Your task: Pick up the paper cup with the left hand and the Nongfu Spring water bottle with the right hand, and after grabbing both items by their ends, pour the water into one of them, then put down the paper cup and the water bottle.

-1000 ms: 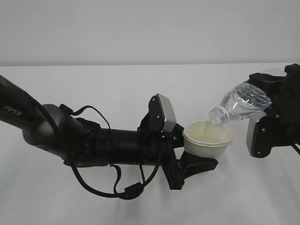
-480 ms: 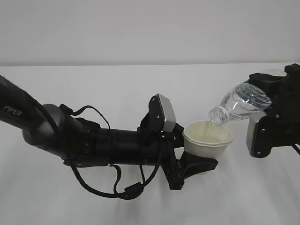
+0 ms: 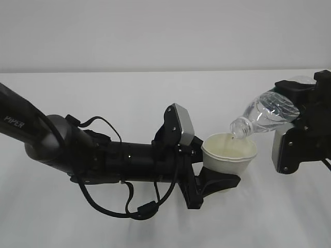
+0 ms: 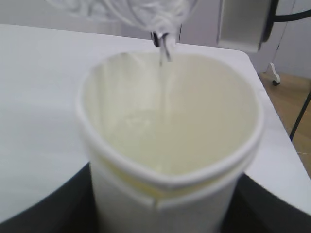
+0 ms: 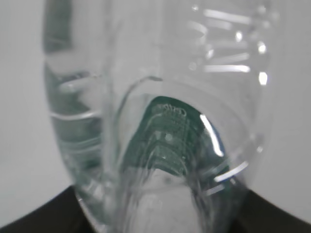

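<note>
The off-white paper cup (image 3: pixel 229 153) is held upright above the table, my left gripper (image 3: pixel 220 173) shut on its lower body. In the left wrist view the cup (image 4: pixel 165 145) fills the frame, its rim squeezed a little out of round, black fingers at both lower corners. The clear Nongfu Spring water bottle (image 3: pixel 265 114) is tilted neck-down to the left, its mouth over the cup's far rim. A thin stream of water (image 4: pixel 164 51) falls into the cup, and a shallow pool lies at its bottom. My right gripper (image 3: pixel 302 103) is shut on the bottle's base end. The bottle (image 5: pixel 160 121) fills the right wrist view.
The white table (image 3: pixel 155 98) stretches under both arms, with a grey wall behind. In the left wrist view the table's right edge (image 4: pixel 272 121) shows, with wooden floor and a castor beyond it. The left arm's cables (image 3: pixel 119 206) loop below its forearm.
Both arms hold their places. The bottle's neck has shifted only very slightly over the cup while water keeps running.
</note>
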Motion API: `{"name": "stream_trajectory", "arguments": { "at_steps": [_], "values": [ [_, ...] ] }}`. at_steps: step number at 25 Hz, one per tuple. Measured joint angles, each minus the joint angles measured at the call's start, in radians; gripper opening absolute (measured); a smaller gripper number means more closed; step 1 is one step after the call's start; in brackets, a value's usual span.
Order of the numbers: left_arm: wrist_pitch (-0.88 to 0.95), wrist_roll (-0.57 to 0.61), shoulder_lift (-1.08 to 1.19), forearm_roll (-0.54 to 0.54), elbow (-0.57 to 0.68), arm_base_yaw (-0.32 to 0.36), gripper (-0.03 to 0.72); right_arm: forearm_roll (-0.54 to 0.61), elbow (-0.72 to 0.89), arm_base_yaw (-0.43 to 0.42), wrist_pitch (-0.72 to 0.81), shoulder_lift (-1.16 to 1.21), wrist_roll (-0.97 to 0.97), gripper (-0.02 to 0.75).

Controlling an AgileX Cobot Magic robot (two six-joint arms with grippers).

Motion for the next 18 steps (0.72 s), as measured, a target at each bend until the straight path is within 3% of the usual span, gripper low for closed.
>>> {"name": "stream_trajectory", "arguments": {
  "at_steps": [18],
  "values": [
    [0.000, 0.000, 0.000, 0.000, 0.000, 0.000, 0.451, 0.000, 0.000, 0.000, 0.000, 0.000, -0.009, 0.365]
  ]
}}
